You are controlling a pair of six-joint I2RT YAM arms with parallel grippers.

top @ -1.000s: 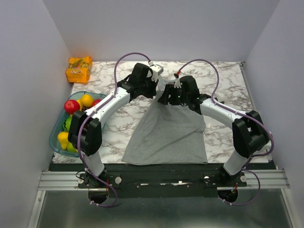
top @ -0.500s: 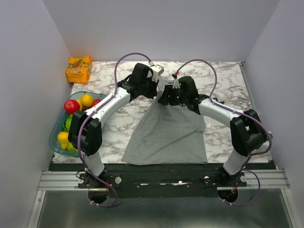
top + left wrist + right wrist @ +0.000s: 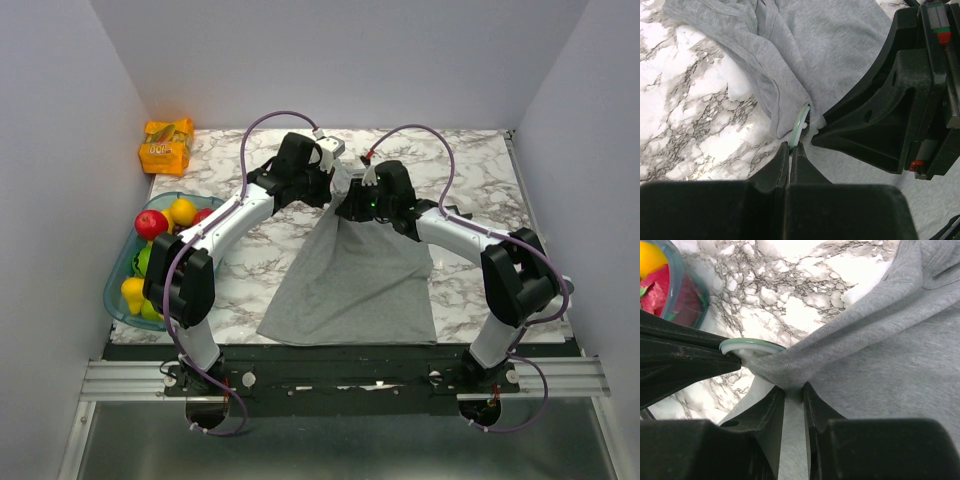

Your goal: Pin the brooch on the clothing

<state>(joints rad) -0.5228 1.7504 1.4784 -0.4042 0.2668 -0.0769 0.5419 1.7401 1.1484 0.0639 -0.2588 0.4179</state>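
Observation:
The clothing, a light-grey tank top, lies on the marble table with its upper edge lifted between the two arms. My left gripper is shut on the brooch, which shows edge-on as a thin green and white rim against the folded hem of the clothing. My right gripper is closing on a small fold of the clothing, right beside the brooch. In the top view the left gripper and right gripper meet at the top's upper edge. The brooch's face is hidden.
A teal bowl of fruit stands at the table's left edge, and its rim shows in the right wrist view. An orange packet lies at the back left corner. Grey walls close in three sides.
The right gripper's jaws have narrowed onto a fold of the cloth, and the right arm has shifted slightly left toward the left gripper. The left arm has held still.

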